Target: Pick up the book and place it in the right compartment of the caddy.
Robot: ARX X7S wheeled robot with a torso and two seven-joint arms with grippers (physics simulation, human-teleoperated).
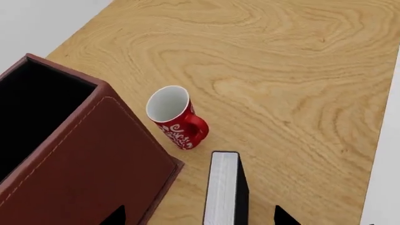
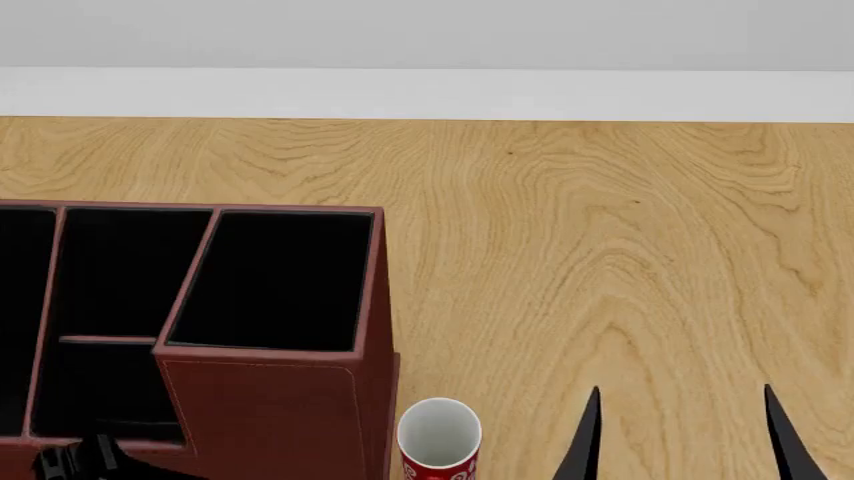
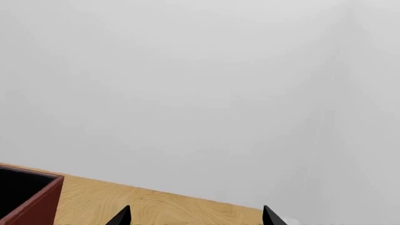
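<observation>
The book (image 1: pixel 225 192) is standing upright on the wooden desk (image 1: pixel 281 70), a thick black hardcover with a plain white block of page edges turned toward the left wrist camera, no marking on it anywhere. It sits just beside the outer wall of the caddy (image 1: pixel 93 159), and the red mug (image 1: pixel 175 117) stands a little beyond it, close but apart from both. In the head view the book does not appear; the mug's white mouth shows at the near edge of the desk, right against the caddy's tall corner.

Count so far: one book, one mug, one caddy. The mug is red with white scrollwork, handle turned toward the book.

The caddy is reddish-brown with stitched seams and black lining. The right compartment (image 2: pixel 274 280) is the raised square tower, open on top. Lower sections lie beside it toward the desk's left edge.

The left gripper (image 1: pixel 200 216) has its two dark fingertips spread wide either side of the book, touching nothing. The right gripper (image 2: pixel 681 435) is parted too, holding nothing, over bare wood near the front edge.
</observation>
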